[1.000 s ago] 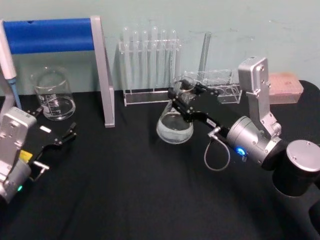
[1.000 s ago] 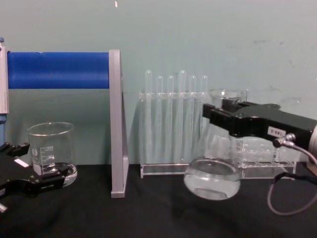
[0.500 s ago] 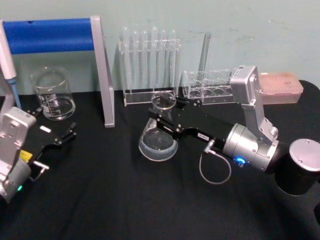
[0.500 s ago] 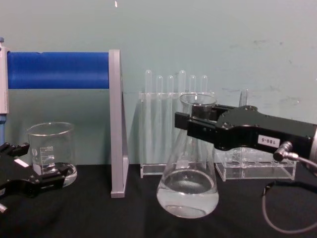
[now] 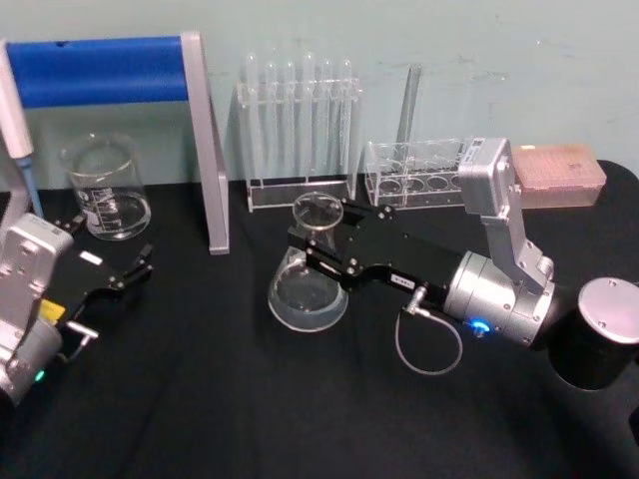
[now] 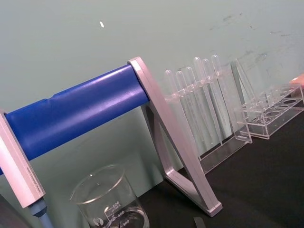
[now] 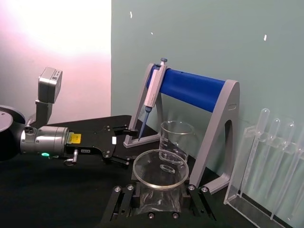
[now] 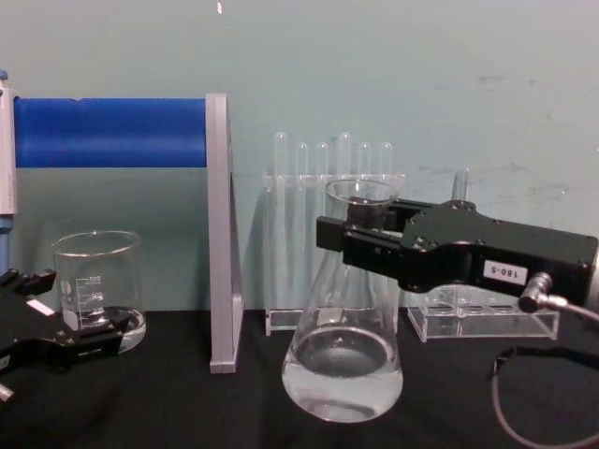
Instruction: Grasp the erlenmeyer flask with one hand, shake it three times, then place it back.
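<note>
The erlenmeyer flask (image 5: 307, 290) is clear glass with a little clear liquid in its wide base. It stands upright near the middle of the black table, its base at or just above the cloth; I cannot tell which. My right gripper (image 5: 319, 239) is shut on the flask's neck just under the flared rim. The chest view shows the flask (image 8: 342, 367) with the black right gripper (image 8: 360, 239) reaching in from the right. In the right wrist view the flask rim (image 7: 160, 169) sits between the fingers (image 7: 124, 198). My left gripper (image 5: 106, 243) rests open at the table's left, holding nothing.
A beaker (image 5: 105, 190) stands at the back left, close to the left gripper. Behind it is a blue-barred pipette stand (image 5: 110, 70) with a pipette (image 5: 18, 130). A test tube rack (image 5: 300, 130), a low clear rack (image 5: 414, 172) and a pink tip box (image 5: 564, 175) line the back wall.
The right gripper has carried the flask from up by the racks, tilted, down and leftward toward me. It is now upright and lower. The left arm has not moved.
</note>
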`<state>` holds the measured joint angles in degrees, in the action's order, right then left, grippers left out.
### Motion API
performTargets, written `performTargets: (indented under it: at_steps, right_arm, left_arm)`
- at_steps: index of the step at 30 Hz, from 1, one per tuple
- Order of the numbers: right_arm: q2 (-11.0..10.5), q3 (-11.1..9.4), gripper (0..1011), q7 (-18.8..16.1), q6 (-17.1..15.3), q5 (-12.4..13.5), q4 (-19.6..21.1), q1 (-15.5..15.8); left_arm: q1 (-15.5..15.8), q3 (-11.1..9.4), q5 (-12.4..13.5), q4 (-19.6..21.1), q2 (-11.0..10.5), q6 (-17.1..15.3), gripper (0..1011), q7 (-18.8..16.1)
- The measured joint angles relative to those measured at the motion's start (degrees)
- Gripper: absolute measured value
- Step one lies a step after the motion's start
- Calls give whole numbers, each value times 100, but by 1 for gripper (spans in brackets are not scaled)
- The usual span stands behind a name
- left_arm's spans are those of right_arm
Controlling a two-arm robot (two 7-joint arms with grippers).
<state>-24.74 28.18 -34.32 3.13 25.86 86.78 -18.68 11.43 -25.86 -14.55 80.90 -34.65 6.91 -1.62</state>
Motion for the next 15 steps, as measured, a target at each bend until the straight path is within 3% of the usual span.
performTargets:
  at_steps: [15]
  right_arm:
    - [-14, 75, 449, 41, 39, 24, -80, -42]
  left_arm:
    - [0, 0, 0, 0, 0, 0, 1001, 0]
